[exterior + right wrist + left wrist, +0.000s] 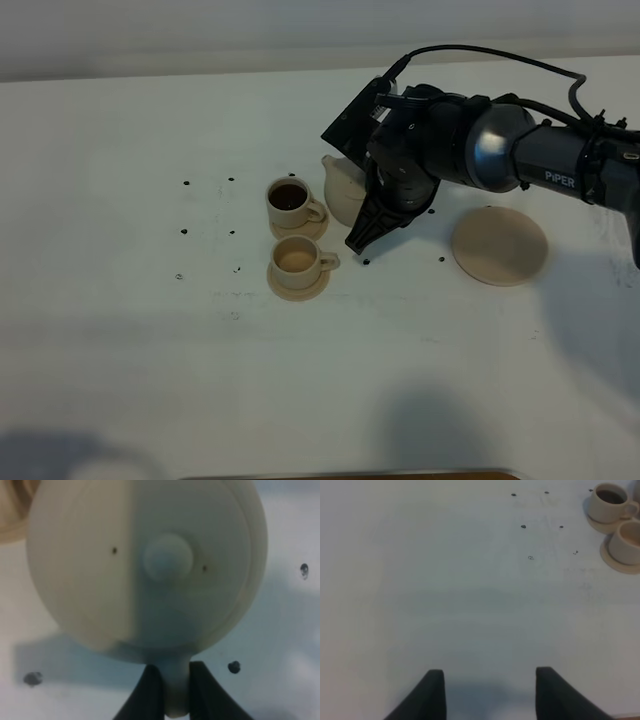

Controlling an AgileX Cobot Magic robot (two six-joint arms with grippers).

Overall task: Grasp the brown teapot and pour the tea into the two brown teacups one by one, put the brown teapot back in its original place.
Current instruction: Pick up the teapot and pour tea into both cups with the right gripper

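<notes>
White tabletop [150,350], dotted with small dark marks. The right arm stretches across its middle.

On the right gripper [356,240] [169,677] the black fingers [149,687] are pinched tight on the loop handle of the round, squat, beige-tan matte ceramic teapot [341,190] [145,565]. The handle fills the narrow gap between them. The wrist view looks straight onto the knobbed lid, and the pot throws a shadow on the table under it. From the high camera the teapot is mostly hidden behind the arm. Only one flank and the short spout show, just right of the far cup.

Two small beige-tan ceramic cups with side handles stand close together, one in front of the other, each on its own little round saucer. The far teacup [289,200] [609,502] holds dark tea. The near teacup [297,260] [626,541] looks pale tan inside; cannot tell whether there is liquid.

The wide, flat, round beige-tan saucer disc [499,245] lies right of the arm, well apart from the teapot.

On the left gripper [490,692] the dark fingers [431,697] are spread wide with nothing between them, above the table.
</notes>
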